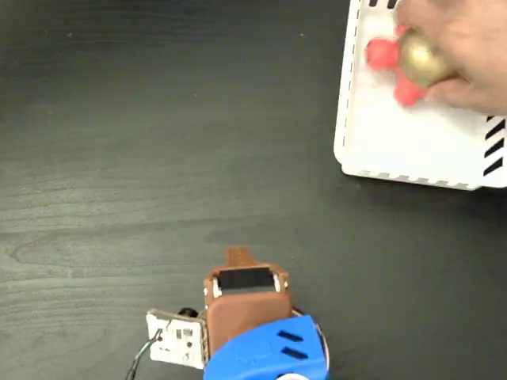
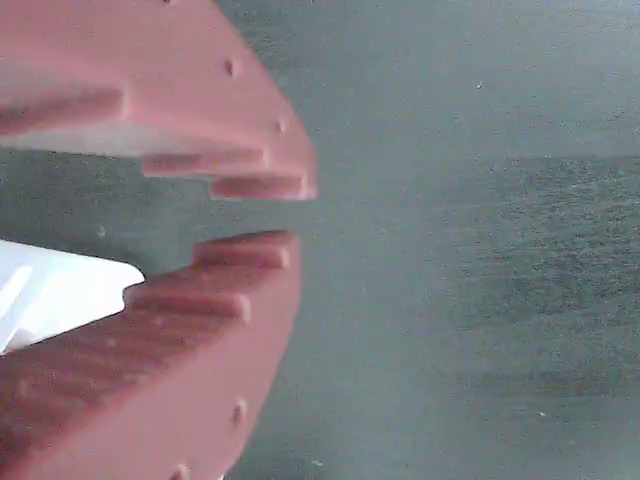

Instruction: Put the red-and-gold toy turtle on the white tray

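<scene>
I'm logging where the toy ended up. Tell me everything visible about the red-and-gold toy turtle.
In the fixed view, the red-and-gold toy turtle shows a shiny gold domed shell and rounded red parts poking out at its left and lower sides. It looks like glossy plastic. It sits over the white tray, near the tray's upper area. A person's hand covers its right side and grips it, so whether it rests on the tray is unclear. The wrist view does not show it.

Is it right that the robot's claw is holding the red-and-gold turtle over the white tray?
Not quite. A person's hand holds the red-and-gold turtle over the white tray, as the fixed view shows. The gripper holds nothing in the wrist view, its jaws slightly apart.
</scene>
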